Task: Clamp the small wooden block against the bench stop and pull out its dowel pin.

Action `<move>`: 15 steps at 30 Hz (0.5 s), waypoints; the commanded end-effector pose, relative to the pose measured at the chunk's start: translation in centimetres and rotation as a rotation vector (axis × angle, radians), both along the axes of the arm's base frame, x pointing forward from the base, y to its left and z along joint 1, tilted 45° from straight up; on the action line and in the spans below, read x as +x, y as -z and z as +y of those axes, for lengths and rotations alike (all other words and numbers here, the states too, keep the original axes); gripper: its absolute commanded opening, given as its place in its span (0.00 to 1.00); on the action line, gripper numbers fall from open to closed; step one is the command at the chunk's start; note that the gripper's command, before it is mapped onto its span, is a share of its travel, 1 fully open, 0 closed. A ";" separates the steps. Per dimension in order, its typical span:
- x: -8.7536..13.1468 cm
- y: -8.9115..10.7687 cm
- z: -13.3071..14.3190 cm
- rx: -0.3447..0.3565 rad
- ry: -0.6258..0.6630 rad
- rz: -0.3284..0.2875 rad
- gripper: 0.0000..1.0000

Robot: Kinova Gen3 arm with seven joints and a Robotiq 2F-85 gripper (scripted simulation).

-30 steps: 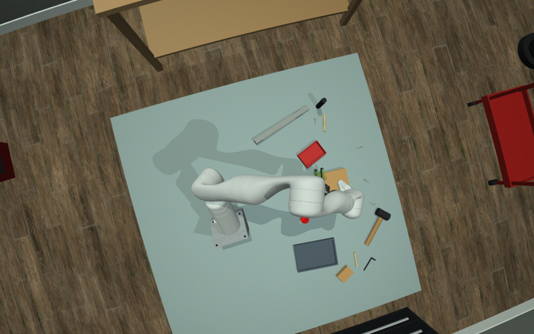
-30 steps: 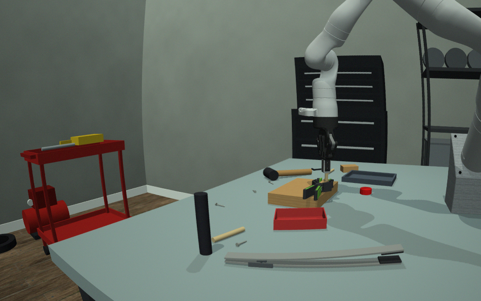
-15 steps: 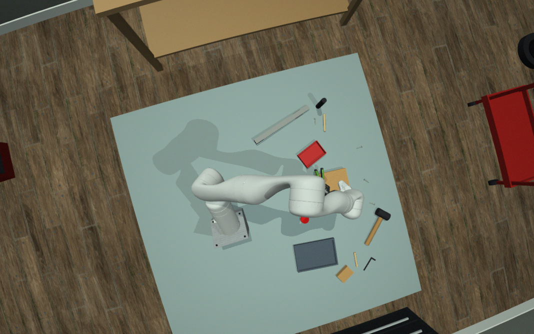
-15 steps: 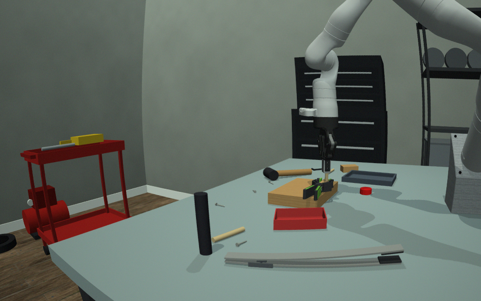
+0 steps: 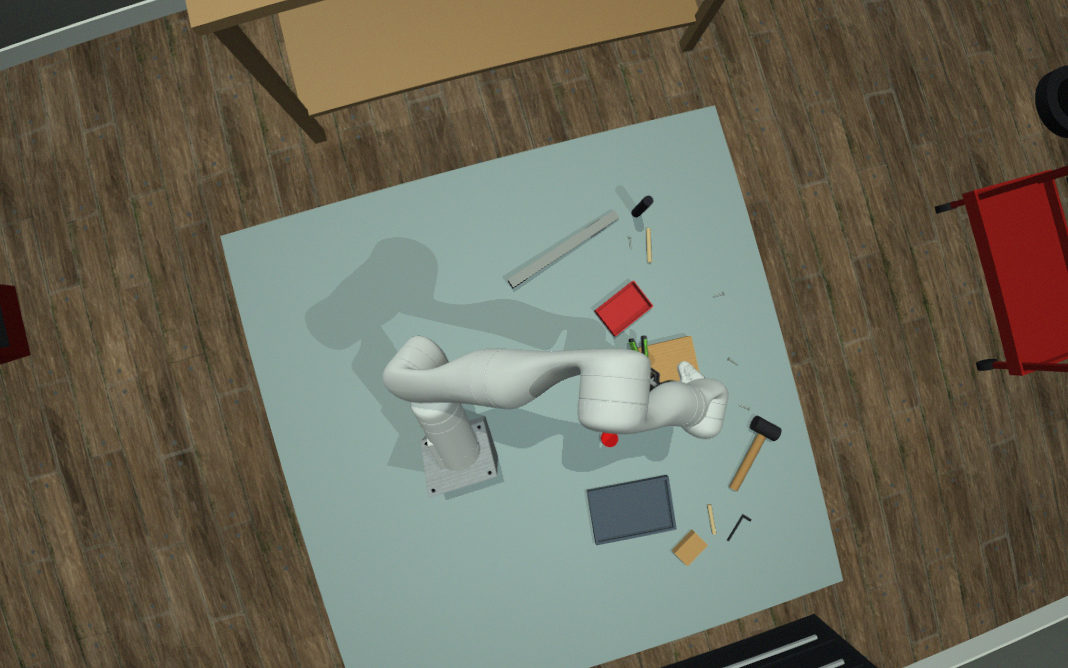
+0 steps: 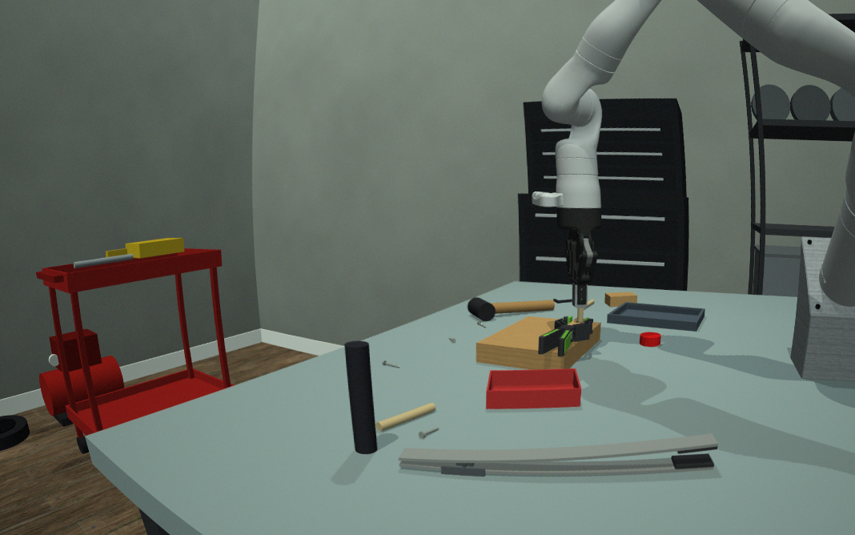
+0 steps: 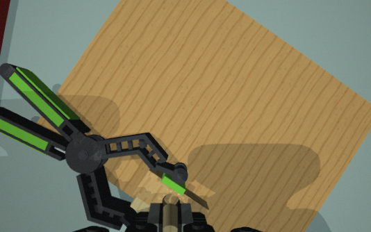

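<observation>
Dowel pin: pincer hides part | hole: unseen | top: 0 pin visible

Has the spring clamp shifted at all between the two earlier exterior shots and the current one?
No. The spring clamp sits at the same corner of the bench board, its handles angled the same way.
</observation>
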State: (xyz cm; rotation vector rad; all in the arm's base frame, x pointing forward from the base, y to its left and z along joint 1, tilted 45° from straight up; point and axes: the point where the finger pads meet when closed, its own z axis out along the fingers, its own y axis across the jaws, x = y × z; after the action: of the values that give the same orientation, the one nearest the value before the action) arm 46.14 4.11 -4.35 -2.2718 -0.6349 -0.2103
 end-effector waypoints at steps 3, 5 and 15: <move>0.5 -0.1 -0.2 -0.007 0.025 0.008 0.10; 0.5 -0.1 -0.2 -0.008 0.029 0.012 0.10; 0.5 -0.1 -0.2 -0.008 0.046 0.029 0.10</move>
State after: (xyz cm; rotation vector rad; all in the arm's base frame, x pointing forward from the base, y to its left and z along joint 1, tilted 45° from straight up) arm 46.16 4.11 -4.35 -2.2825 -0.5899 -0.1920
